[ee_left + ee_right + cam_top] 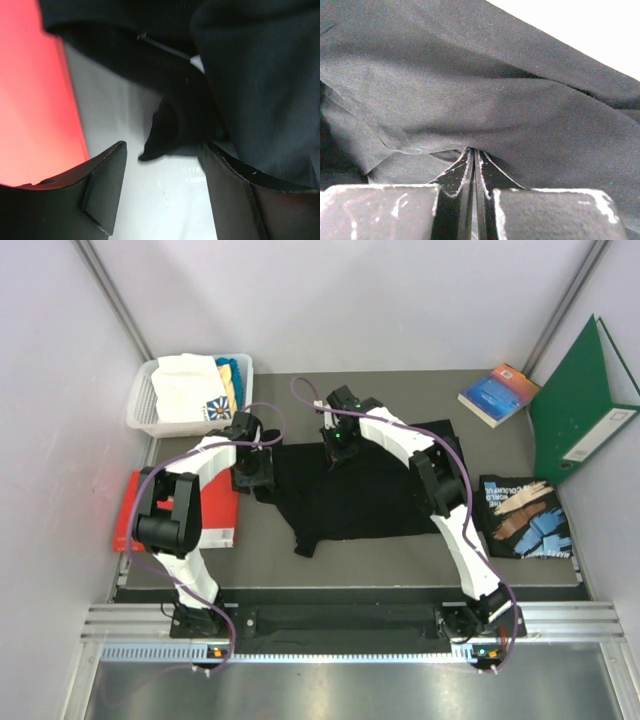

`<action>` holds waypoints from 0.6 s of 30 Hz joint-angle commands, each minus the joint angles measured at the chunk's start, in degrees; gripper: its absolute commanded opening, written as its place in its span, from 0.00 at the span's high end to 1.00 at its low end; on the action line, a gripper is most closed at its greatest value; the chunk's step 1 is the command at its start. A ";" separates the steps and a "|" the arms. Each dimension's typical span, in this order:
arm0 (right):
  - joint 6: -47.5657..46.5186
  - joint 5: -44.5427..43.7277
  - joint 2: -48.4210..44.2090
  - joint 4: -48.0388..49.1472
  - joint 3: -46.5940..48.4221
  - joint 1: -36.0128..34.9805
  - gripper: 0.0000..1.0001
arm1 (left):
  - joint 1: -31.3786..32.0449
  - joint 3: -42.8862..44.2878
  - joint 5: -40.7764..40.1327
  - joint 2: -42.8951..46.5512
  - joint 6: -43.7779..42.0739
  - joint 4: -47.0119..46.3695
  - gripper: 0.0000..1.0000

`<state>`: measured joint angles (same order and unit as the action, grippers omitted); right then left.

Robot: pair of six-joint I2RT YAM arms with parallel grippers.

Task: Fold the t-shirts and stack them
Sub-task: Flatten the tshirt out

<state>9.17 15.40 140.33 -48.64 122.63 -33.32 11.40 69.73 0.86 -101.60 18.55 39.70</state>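
1. The black t-shirt [370, 495] lies spread, somewhat rumpled, over the middle of the table [400, 552], between the two arms.
2. The left claw [252, 478] sits low at the shirt's left edge, just beside the red book [222, 522].
3. In the left wrist view the left claw [164, 150] is released, its fingers [107, 185] standing well apart with bare table [115, 115] between them.
4. A dark flap of the black t-shirt [260, 75] lies just beyond the fingertips. The right-hand finger is at the cloth's edge, and nothing is caught in the gap.
5. The red book [35, 100] fills the left of that view, apart from the cloth.
6. The right claw [340, 448] is at the shirt's far edge, left of its middle.
7. In the right wrist view the right claw [472, 152] is clenched, the fingers pressed together. Creases in the black t-shirt [470, 90] run down to the tips, where a fold is pinched.
8. A white basket [145, 408] at the far left corner holds a white t-shirt [185, 385] and a teal one [238, 368], both well apart from either claw.
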 commanded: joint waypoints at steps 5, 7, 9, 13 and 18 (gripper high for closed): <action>-1.52 -3.45 0.82 -0.75 -2.31 2.12 1.00 | -0.06 -0.92 1.42 -6.58 0.70 -8.15 0.72; -1.52 -3.36 0.82 -0.84 -2.39 2.12 1.00 | -0.06 -0.22 0.98 -7.03 0.18 -7.45 1.00; -1.61 -3.44 0.99 -0.93 -2.31 2.12 1.00 | -0.06 1.01 0.19 -6.16 -0.26 -5.70 1.00; -1.61 -3.45 1.35 -0.66 -2.13 2.21 1.00 | -0.06 4.26 -2.25 -2.56 -1.58 -0.95 1.00; -1.17 -3.27 2.22 -1.02 -1.43 2.21 1.00 | -0.15 9.01 -3.76 0.79 -1.06 5.46 1.00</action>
<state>9.19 16.82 140.33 -48.25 122.23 -32.82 11.64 74.02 0.97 -105.75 18.00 39.92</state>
